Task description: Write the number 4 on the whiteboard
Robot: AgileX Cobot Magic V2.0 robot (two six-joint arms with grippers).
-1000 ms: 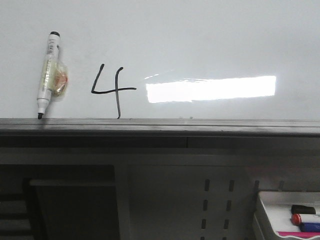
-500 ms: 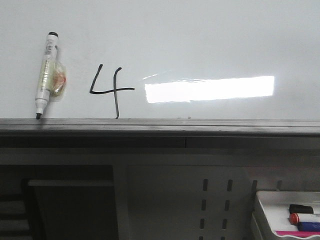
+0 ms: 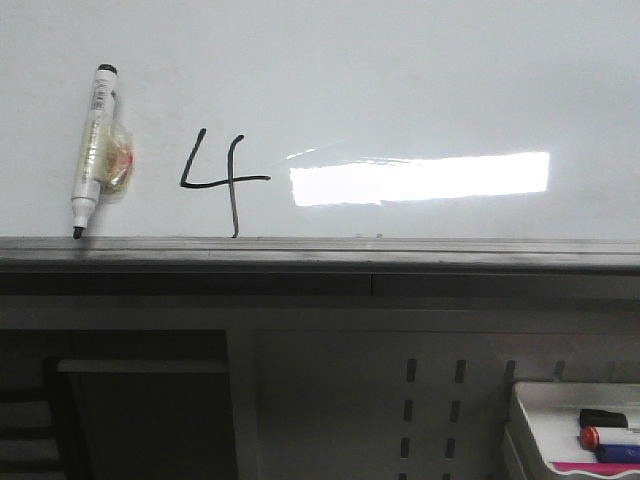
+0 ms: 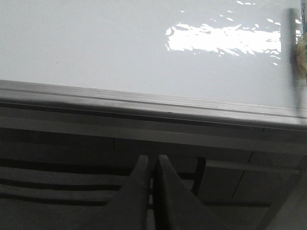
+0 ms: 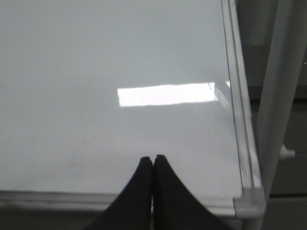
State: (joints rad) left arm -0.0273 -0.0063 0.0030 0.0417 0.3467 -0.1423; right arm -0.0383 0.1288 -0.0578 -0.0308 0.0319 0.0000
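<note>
Nothing much has moved since a second ago — the whole picture only slid a tiny bit, and the black marker (image 3: 92,150) leans in the same spot with its tip on the grey ledge (image 3: 320,250). Neither arm shows in the front view. The number 4 (image 3: 225,180) is drawn in thin black lines low on the whiteboard (image 3: 400,80), just right of the marker and left of the bright patch of light (image 3: 420,178); its long stem reaches down almost to the ledge. So the writing looks done. The left gripper (image 4: 152,165) is pinched closed with nothing in it, below the ledge and away from the board. The right gripper (image 5: 152,160) is also pinched closed and empty, hanging over the board near its corner frame (image 5: 247,201). The board looks hard, flat and shiny — slippery to touch — and I think it should not be grabbed at all, only the marker. The marker looks light and stiff, with some crinkly tape or wrap stuck round its middle, and that fat part seems the best place to hold it. The fresh ink may smear if a finger rubs it. A white tray (image 3: 530,400) of more markers sits low on the right.
</note>
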